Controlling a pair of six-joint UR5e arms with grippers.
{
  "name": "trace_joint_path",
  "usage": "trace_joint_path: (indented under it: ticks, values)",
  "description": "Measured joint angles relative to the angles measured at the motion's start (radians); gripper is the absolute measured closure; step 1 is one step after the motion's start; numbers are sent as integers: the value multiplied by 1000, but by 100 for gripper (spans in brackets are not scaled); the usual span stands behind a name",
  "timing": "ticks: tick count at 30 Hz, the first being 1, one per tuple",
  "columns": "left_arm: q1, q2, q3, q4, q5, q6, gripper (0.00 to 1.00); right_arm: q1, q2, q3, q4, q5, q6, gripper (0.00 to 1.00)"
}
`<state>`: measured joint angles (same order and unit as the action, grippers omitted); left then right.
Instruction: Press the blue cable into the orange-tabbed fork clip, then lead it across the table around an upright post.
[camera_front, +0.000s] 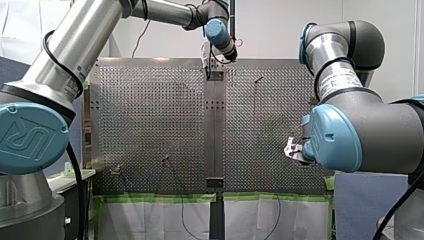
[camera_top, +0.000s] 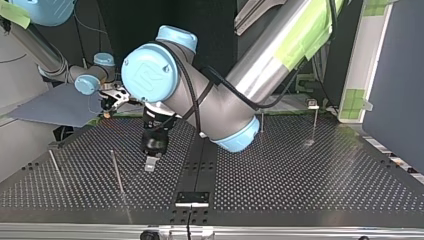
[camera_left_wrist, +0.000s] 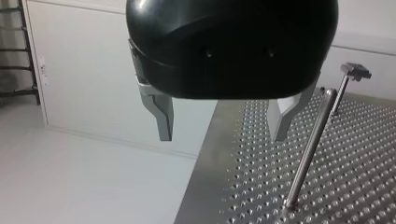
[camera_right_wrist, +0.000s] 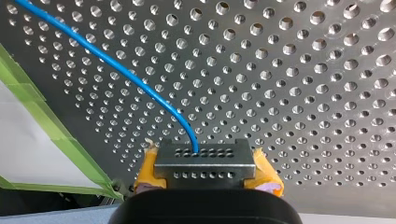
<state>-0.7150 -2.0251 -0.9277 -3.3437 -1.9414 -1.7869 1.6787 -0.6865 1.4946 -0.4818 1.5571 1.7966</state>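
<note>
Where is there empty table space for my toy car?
The biggest bare patch is at the top view's right: table between the middle bracket, the two far posts and the near edge. The view's left is crowded: two rods, my left end effector hovering low, and my right end effector holding the cable at the far edge.

White wall (camera_front: 280, 25), upper centre of the front view. Blue panel (camera_front: 360, 205), lower right. Green tape (camera_front: 160, 198) above white sheeting (camera_front: 150, 220), lower edge (sheeting hangs below the tape). Grey board (camera_top: 55, 107), top view's left. Pale floor (camera_left_wrist: 70, 186), left wrist view.
</note>
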Motion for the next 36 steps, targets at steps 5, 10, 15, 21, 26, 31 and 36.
trace_joint_path:
  ticks: [5,10,15,21,26,31,36]
  values:
    - [-1,0,0,-4,8,-1,1,0,0,-1,0,0,0,100]
    - [-2,0,0,-13,12,-3,1,0,0,-1,0,0,0,100]
    - [-3,0,0,-14,13,-4,1,0,0,-1,0,0,0,100]
    - [-3,0,0,-14,17,-5,1,0,0,-1,0,0,0,100]
    - [-4,0,0,-14,26,-9,1,0,0,-1,0,0,0,100]
    - [-5,0,0,-14,39,-14,1,0,0,-1,0,0,0,100]
    - [-6,0,0,-13,50,-20,1,0,0,-1,0,0,0,100]
